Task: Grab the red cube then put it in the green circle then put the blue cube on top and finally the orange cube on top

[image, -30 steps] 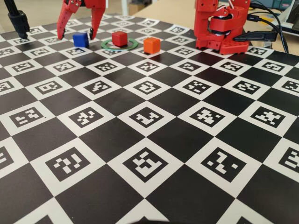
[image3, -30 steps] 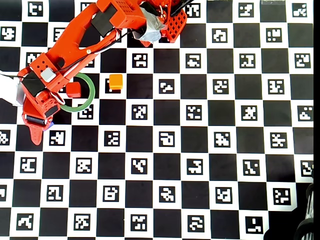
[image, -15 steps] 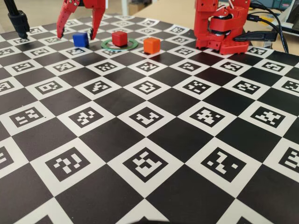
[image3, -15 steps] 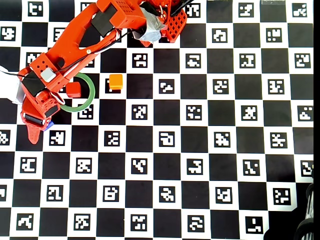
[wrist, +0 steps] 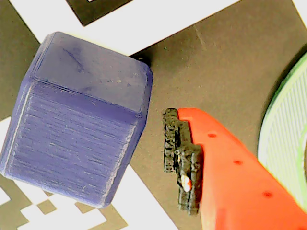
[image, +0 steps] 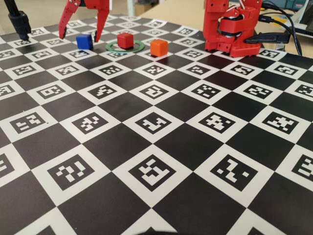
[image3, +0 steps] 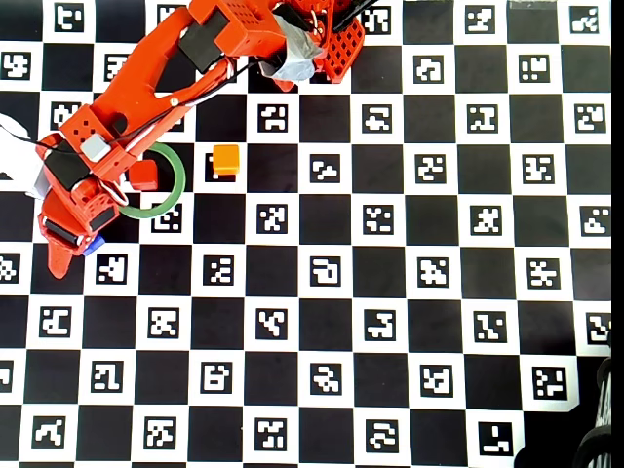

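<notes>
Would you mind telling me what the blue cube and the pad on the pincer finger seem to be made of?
The blue cube looks like matte 3D-printed plastic: fine layer lines run across its faces. The pad looks like rough black foam or rubber, though its exact material is unclear.

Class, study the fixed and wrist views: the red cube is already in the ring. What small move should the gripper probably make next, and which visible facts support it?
Probably lower a little and close. The gripper is open, its fingers astride the blue cube with a gap showing beside the pad. The red cube already sits in the green circle, so blue comes next.
</notes>
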Robot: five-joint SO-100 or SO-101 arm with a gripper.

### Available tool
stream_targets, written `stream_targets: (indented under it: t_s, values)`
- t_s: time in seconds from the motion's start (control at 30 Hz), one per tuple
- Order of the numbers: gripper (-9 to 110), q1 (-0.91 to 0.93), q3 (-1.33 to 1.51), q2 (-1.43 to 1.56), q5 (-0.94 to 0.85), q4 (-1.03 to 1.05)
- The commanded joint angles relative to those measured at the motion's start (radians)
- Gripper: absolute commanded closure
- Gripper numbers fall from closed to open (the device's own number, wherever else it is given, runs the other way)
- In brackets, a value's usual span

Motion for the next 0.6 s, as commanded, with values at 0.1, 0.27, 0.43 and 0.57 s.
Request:
stream_targets:
  t_s: [0.1,0.27,0.43,0.57]
  values:
    - [59,-0.017,-0.049,0.023,0.066,-0.017]
    - [59,-0.025,-0.049,0.023,0.120,-0.017]
    - [59,-0.026,-0.043,0.025,0.178,-0.028]
    - [59,-0.026,-0.041,0.026,0.215,-0.032]
